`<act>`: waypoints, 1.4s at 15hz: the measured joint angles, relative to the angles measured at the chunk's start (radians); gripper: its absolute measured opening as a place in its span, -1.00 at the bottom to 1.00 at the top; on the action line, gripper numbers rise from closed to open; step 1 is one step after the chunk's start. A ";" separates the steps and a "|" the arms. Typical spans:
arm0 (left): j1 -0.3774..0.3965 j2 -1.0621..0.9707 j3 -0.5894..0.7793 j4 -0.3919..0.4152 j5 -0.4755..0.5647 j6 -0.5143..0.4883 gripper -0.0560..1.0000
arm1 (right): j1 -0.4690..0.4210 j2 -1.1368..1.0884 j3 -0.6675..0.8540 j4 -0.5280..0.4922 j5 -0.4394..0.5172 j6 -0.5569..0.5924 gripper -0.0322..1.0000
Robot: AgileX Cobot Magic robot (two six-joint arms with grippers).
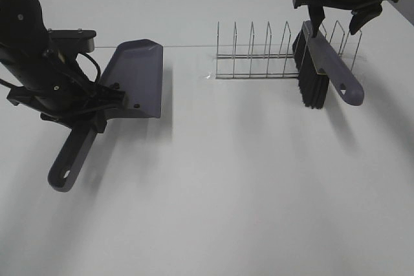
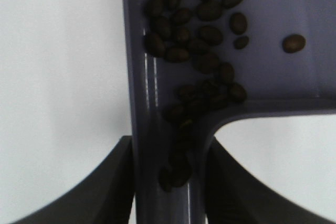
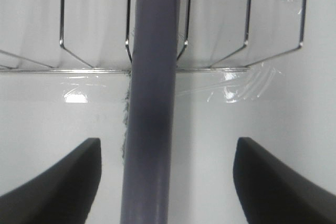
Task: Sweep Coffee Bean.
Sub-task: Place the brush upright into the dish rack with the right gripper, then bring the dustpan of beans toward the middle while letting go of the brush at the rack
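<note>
Wire rack [image 1: 284,53], 1 o'clock: parks my brush [image 1: 321,69], right gripper [image 1: 336,21] fingers spread clear above its handle. Dustpan [image 1: 136,79], 9 o'clock: left gripper [image 1: 97,105] fingers clamped on its handle, tilted back, so coffee beans [image 2: 197,30] pool toward the handle, contained

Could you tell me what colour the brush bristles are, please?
Black, clearest in the exterior high view: brush bristles under its grey handle.
</note>
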 joint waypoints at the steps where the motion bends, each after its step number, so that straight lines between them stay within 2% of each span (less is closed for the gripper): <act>1: -0.009 0.000 0.000 -0.009 -0.013 0.000 -0.20 | 0.000 -0.014 0.000 0.000 0.027 0.000 0.37; 5: -0.072 0.030 0.000 -0.035 -0.032 -0.030 -0.20 | 0.001 -0.018 0.000 0.000 0.066 0.000 0.37; 11: -0.090 0.139 0.001 -0.035 -0.052 -0.042 -0.20 | 0.001 -0.068 0.007 0.005 0.066 0.001 0.37; 15: -0.090 0.139 0.001 -0.035 -0.074 -0.042 -0.18 | 0.001 -0.152 0.103 0.005 0.066 0.001 0.37; 16: -0.090 0.139 0.001 -0.035 -0.070 -0.043 -0.15 | 0.001 -0.162 0.122 0.005 0.066 0.001 0.37; 17: -0.090 0.139 0.001 -0.035 -0.062 -0.045 0.10 | 0.001 -0.206 0.187 0.005 0.066 0.001 0.37; 21: -0.090 0.115 0.002 -0.053 -0.014 -0.046 0.20 | 0.001 -0.301 0.327 0.005 0.065 0.001 0.37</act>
